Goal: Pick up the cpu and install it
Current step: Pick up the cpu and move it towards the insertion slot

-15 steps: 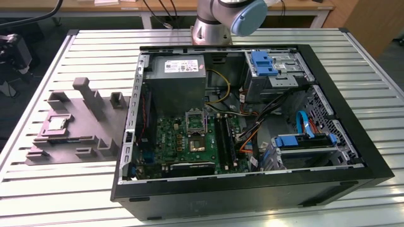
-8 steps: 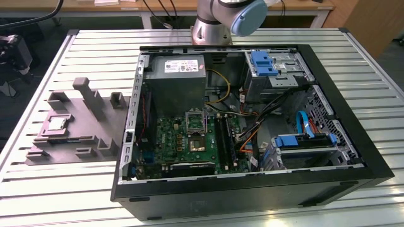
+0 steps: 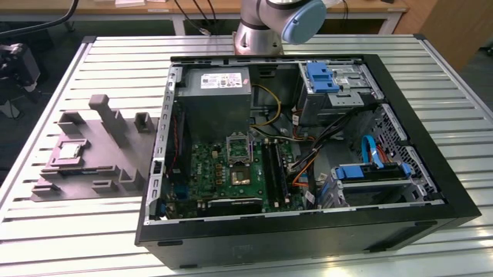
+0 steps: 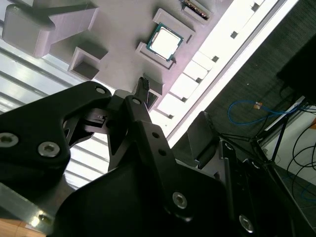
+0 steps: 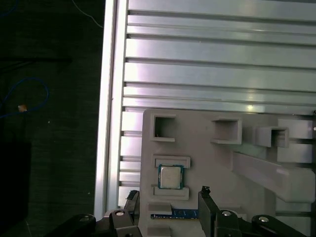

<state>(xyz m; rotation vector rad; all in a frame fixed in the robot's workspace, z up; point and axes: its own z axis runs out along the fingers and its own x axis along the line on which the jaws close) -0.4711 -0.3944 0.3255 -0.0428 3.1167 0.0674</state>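
With the claw (image 5: 167, 195) spread and empty above the cpu (image 5: 170, 177), which lies in its pocket in the grey holder (image 5: 207, 163) on the slatted surface (image 5: 207, 74), a skewed descent could catch the pocket's walls or tip the chip.

In the exterior view the arm (image 3: 254, 29) was cut off at the top edge above its lower joints. In the first wrist view the gripper (image 5: 168, 193) was cropped by the edge, leaving spread fingertips (image 5: 205, 191), one covering an end of the memory stick (image 5: 173, 215)
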